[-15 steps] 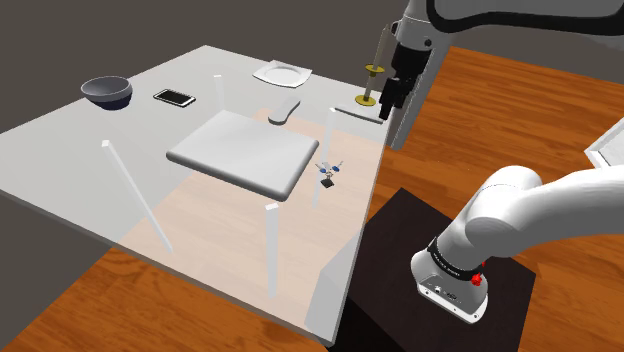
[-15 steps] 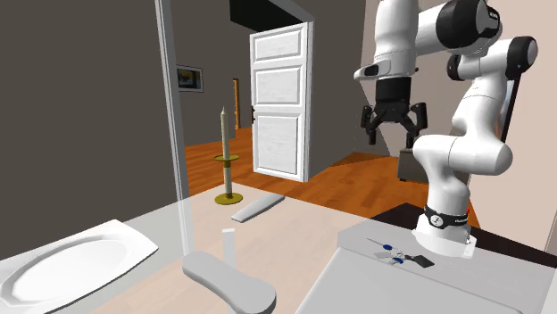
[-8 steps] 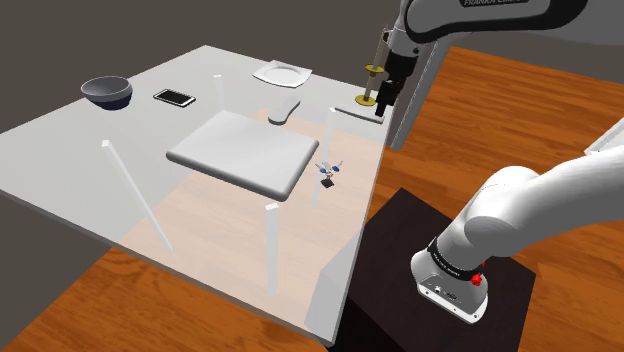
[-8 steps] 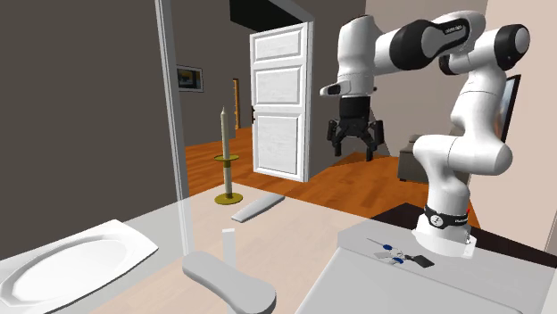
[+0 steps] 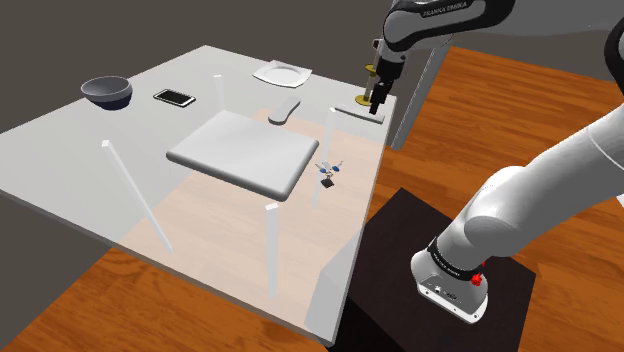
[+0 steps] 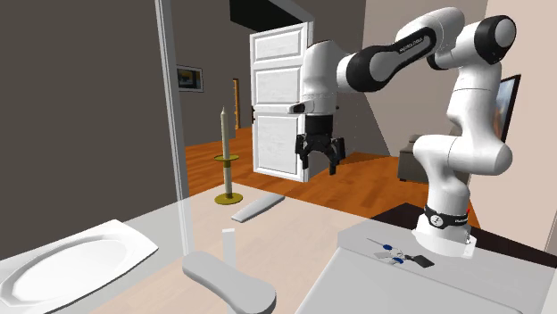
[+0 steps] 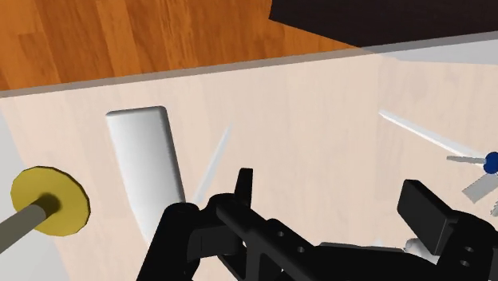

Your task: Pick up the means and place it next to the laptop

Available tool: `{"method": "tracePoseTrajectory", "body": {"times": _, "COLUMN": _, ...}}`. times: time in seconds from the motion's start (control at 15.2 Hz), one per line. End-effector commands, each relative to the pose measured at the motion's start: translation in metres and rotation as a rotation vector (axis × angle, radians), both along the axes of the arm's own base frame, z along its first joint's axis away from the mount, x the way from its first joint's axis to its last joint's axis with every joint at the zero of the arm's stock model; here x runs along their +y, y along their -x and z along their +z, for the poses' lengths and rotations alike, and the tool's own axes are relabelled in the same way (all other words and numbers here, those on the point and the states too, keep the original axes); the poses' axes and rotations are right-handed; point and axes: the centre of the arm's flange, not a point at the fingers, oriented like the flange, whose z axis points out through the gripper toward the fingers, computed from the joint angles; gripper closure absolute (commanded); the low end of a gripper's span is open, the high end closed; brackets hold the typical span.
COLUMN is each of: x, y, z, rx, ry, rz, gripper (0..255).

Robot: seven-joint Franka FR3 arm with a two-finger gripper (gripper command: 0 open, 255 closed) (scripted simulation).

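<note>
- I see the arm bent and reaching out to the side, gripper (image 6: pixel 321 161) pointing down, fingers spread wide, holding nothing.
- The white bar (image 5: pixel 361 111) lies below, at the laptop's (image 5: pixel 240 150) 2 o'clock.
- Translucent table (image 5: pixel 60 150); wooden floor (image 5: pixel 480 110).

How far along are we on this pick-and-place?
Nothing is done yet: the white bar lies on the table by the candlestick, apart from the laptop. In hand: the gripper hangs open and empty near the bar. Left: descend, grasp, lift, set it beside the laptop.
</note>
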Motion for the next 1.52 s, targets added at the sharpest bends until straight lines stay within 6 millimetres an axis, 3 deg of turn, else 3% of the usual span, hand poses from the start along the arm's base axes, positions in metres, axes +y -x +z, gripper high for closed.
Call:
{"method": "tracePoseTrajectory", "body": {"times": 0.0, "x": -0.017, "y": -0.016, "z": -0.014, "rx": -0.003, "ry": 0.005, "rz": 0.023, "gripper": 0}}
{"method": "tracePoseTrajectory", "body": {"times": 0.86, "x": -0.121, "y": -0.124, "z": -0.089, "rx": -0.017, "ry": 0.027, "rz": 0.159, "gripper": 0}}
{"method": "tracePoseTrajectory", "body": {"times": 1.45, "x": -0.124, "y": -0.127, "z": -0.13, "rx": -0.018, "ry": 0.028, "rz": 0.162, "gripper": 0}}
